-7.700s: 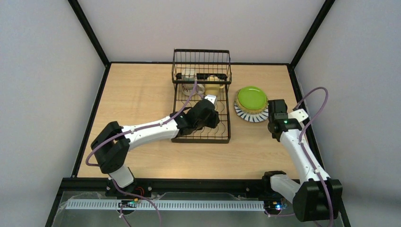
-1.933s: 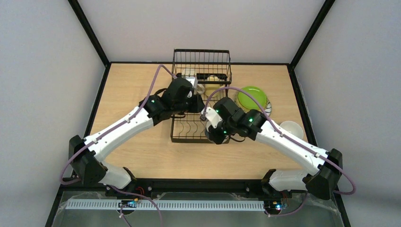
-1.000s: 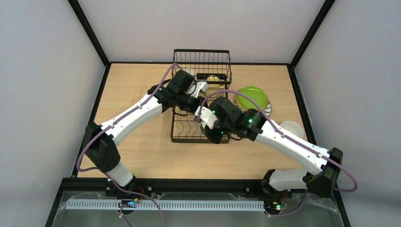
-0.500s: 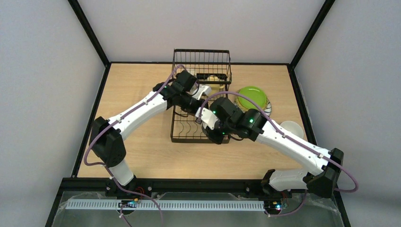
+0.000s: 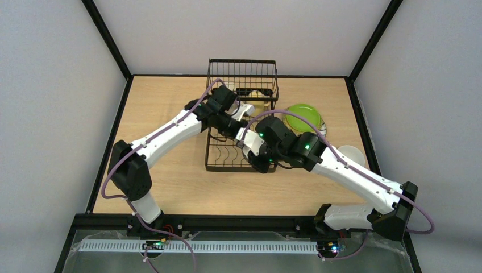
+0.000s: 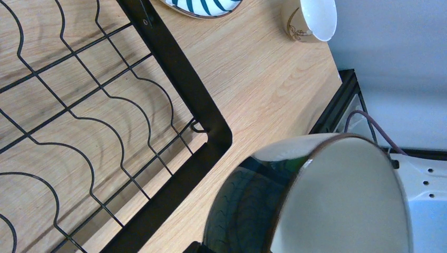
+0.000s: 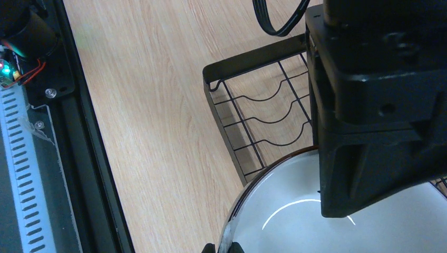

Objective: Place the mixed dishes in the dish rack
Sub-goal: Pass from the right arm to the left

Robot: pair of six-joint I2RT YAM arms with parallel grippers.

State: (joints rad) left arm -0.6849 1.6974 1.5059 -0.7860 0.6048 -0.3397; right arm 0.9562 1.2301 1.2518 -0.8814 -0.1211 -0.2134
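My right gripper [image 7: 221, 246] is shut on the rim of the blue-patterned mug [image 7: 369, 232], which hangs over the front right corner of the black wire dish rack [image 7: 248, 58]. My left gripper [image 5: 249, 145] is over the rack at the same mug [image 6: 248, 211]. One of its fingers [image 7: 348, 184] reaches down inside the mug, and the mug's wall lies between the jaws. I cannot see whether they press on it. A pale mug [image 5: 258, 96] stands in the rack's raised basket.
The lime green plate [image 5: 303, 118] tops a stack right of the rack [image 5: 241, 168], with the striped-rim plate [image 6: 203, 6] under it. The white printed mug [image 5: 350, 154] stands upright near the table's right edge. The two arms cross closely above the rack.
My left gripper has moved only a little and is now at the mug held by the right gripper. The right arm has swung from beside the plates to over the rack.
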